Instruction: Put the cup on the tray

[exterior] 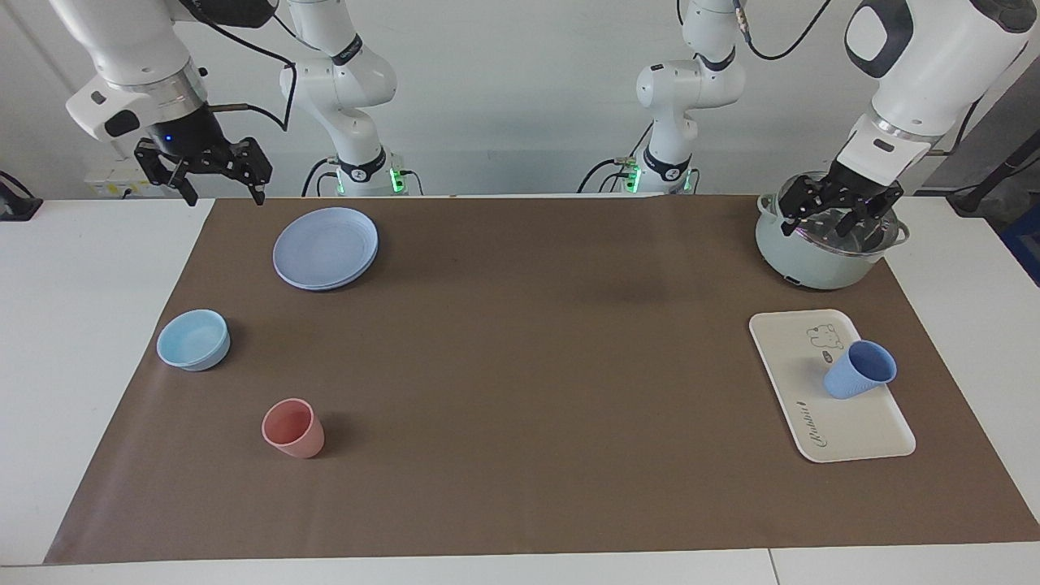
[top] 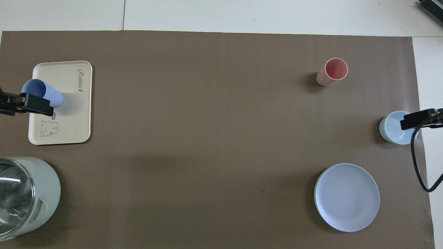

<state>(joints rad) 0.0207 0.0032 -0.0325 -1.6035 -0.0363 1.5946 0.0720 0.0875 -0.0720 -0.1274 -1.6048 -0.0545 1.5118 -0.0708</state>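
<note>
The periwinkle-blue cup point(exterior: 860, 370) stands on the cream-white tray point(exterior: 845, 422), close to the tray's edge toward the left arm's end of the table. It also shows in the overhead view point(top: 43, 92) on the tray point(top: 74, 114). My left gripper point(exterior: 837, 215) is open and empty, raised near the tray, apart from the cup. One of its fingers point(top: 36, 105) covers part of the cup from above. My right gripper point(exterior: 225, 193) is open and empty, raised near the light-blue bowl at the right arm's end.
A pale green pot point(exterior: 812, 264) stands nearer to the robots than the tray. A round blue plate point(exterior: 325, 248), a light-blue bowl point(exterior: 193, 340) and a pink cup point(exterior: 294, 428) stand toward the right arm's end. A brown mat point(exterior: 528, 366) covers the table.
</note>
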